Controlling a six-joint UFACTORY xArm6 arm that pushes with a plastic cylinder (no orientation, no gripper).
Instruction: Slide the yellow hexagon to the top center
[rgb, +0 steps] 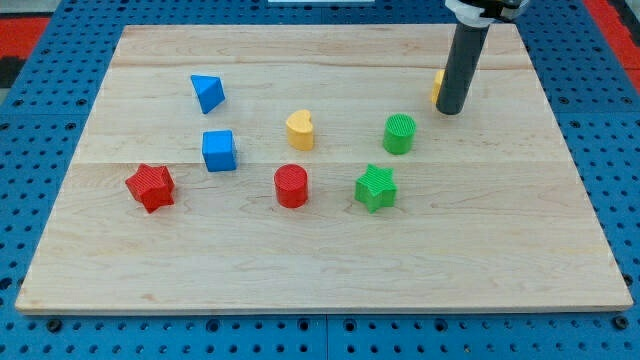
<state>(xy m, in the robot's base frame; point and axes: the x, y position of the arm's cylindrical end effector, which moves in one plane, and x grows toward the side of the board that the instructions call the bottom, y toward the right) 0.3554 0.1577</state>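
In the camera view, we find the yellow hexagon (438, 87) in the upper right of the frame, almost wholly hidden behind our rod; only a narrow yellow-orange sliver shows at the rod's left edge, so we take its shape from the task rather than from what we see. My tip (449, 110) stands on the wooden board (300, 260), touching or just beside that sliver, on its right and slightly nearer the frame's bottom. The tool is a plain straight rod: it has nothing to spread or pinch, and it holds nothing.

We judge the hexagon to be a small, light, stiff block that should slip easily on smooth wood. It cannot be gripped, only pushed, so contact belongs on its right-hand face, driving it leftward along the top edge. A push off-centre would likely spin it away.

The green cylinder (399, 133) and yellow heart (300, 129) lie lower, towards mid-frame, apart from that path.
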